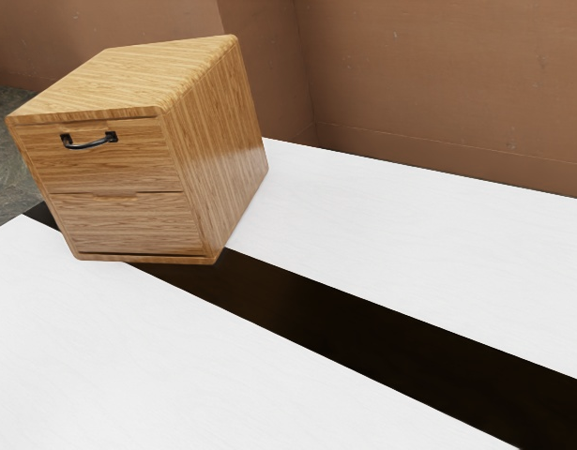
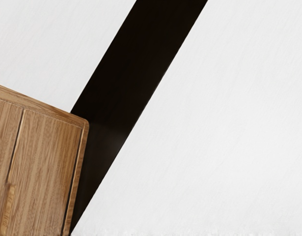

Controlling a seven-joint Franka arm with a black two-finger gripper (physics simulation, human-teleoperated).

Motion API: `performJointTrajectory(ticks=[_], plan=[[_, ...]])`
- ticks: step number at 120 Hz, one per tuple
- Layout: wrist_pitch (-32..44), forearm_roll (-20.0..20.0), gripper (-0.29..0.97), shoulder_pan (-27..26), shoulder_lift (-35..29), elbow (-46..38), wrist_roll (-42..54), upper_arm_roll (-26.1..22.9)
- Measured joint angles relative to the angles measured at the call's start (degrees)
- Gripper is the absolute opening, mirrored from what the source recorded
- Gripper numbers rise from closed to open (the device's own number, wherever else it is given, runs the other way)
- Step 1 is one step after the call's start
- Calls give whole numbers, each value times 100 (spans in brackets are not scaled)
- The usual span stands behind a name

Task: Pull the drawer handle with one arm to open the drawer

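Looking out from the claw, I cannot tell whether it is open or closed. The wrist view takes in one corner of the wooden cabinet (image 2: 42,172), which stands on the white worktop (image 2: 229,128) at the edge of a dark strip (image 2: 141,73). In the exterior view the cabinet (image 1: 218,131) stands at the left. Its top drawer (image 1: 110,167) sits flush with the front and carries a black handle (image 1: 89,141). A lower drawer (image 1: 129,220) sits beneath.
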Motion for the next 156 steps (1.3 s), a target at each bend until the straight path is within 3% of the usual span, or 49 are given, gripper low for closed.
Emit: performJointTrajectory(ticks=[42,78,100,130,156], plan=[[575,7,68,-72,871,176,518,-404],[724,-20,68,-47,1617,662,784,-167],[597,85,68,-83,1696,936,900,-348],[445,232,68,-41,1835,926,1011,-23],[713,-628,68,-86,2668,1089,1086,52]])
